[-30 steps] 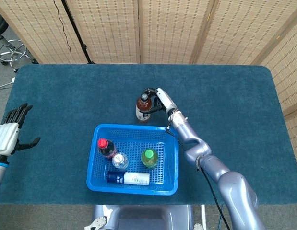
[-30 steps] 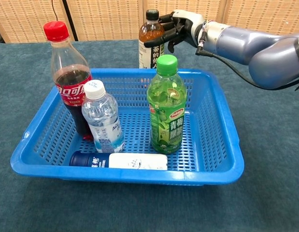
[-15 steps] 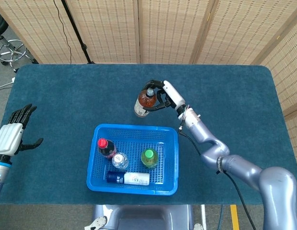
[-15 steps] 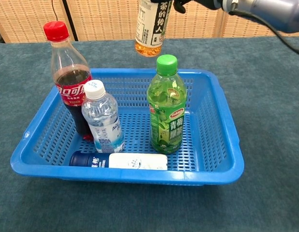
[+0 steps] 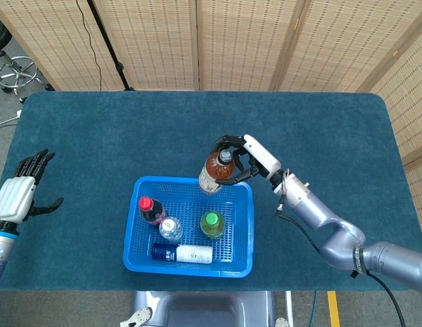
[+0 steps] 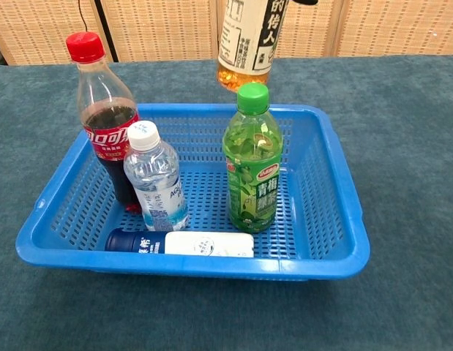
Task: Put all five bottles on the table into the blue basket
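My right hand [image 5: 241, 158] grips a brown tea bottle [image 5: 216, 171] around its upper body and holds it in the air over the far rim of the blue basket [image 5: 240, 231]. In the chest view only the tea bottle's lower part [image 6: 249, 41] shows, hanging just above the green bottle [image 6: 251, 164]. Inside the basket [image 6: 336, 212] stand a red-capped cola bottle [image 6: 103, 117], a small water bottle [image 6: 156, 179] and the green bottle [image 5: 212, 224]. A dark-capped white bottle [image 6: 184, 243] lies on its side at the basket's front. My left hand [image 5: 20, 191] hovers open at the table's left edge.
The dark teal table [image 5: 95, 129] runs wide around the basket. Wicker screens [image 5: 238, 41] stand behind it, and a stool [image 5: 16, 71] sits on the floor at the far left.
My right hand has lifted the tea bottle off the table and carried it toward me, from beyond the basket to over its far rim. The left hand has barely moved.
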Robot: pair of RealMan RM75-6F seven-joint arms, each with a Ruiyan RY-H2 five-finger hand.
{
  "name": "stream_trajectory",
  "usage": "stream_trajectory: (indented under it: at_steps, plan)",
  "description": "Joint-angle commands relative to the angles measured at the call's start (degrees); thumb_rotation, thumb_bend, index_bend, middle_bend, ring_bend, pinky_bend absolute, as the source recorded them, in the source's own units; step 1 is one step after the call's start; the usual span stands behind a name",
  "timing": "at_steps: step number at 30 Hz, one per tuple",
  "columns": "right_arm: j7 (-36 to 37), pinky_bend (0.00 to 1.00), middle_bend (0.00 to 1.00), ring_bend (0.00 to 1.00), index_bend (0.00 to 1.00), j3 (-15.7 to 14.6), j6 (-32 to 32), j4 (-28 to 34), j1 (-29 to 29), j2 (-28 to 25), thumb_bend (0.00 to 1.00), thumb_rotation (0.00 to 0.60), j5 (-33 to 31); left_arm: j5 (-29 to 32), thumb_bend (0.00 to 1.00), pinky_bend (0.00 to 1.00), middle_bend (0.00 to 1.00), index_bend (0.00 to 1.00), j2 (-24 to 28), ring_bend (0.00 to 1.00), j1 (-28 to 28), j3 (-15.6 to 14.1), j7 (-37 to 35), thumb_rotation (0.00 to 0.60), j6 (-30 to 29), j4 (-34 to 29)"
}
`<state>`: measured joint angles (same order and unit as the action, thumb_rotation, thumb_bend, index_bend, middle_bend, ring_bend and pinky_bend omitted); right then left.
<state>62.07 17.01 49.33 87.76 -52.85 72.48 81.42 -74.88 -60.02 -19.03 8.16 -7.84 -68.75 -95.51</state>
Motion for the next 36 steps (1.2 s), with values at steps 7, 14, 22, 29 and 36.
stream_trajectory:
  at_steps: [7, 14, 22, 29, 36]
  plan:
    - [0.8, 0.77, 0.57, 0.68, 0.54, -4.31, -1.7, -5.18, -0.2, 5.52, 0.42, 0.6, 2.68, 0.04, 0.24, 0.0, 0.0, 0.0, 0.14, 0.0, -0.07, 0.01, -0.66, 0.6, 0.34, 0.14]
    - [1.07, 0.76, 0.56, 0.66, 0.52, -6.08, 0.28, -8.76, 0.23, 7.07, 0.42, 0.6, 5.48, 0.02, 0.24, 0.0, 0.0, 0.0, 0.16, 0.0, -0.27, 0.01, -0.82, 0.6, 0.69, 0.27]
    - [0.94, 0.5, 0.31, 0.36, 0.35, -10.41, 4.01, -12.07, 1.03, 7.33, 0.28, 0.6, 11.57, -0.21, 0.24, 0.0, 0.0, 0.0, 0.29, 0.0, -0.27, -0.14, -0.87, 0.6, 0.74, 0.11]
    - [-2.62, 0.23, 0.06, 0.03, 0.12, -12.43, 5.63, -10.55, 1.69, 4.83, 0.11, 0.6, 13.19, -0.62, 0.24, 0.0, 0.0, 0.0, 0.39, 0.0, -0.15, -0.33, -0.9, 0.6, 0.49, -0.13]
    - [-12.66, 0.14, 0.0, 0.0, 0.06, -11.65, 8.82, -5.1, 4.22, -2.38, 0.0, 0.6, 11.61, -1.49, 0.24, 0.0, 0.0, 0.0, 0.31, 0.0, 0.36, -0.72, -0.23, 0.6, -0.65, -0.25]
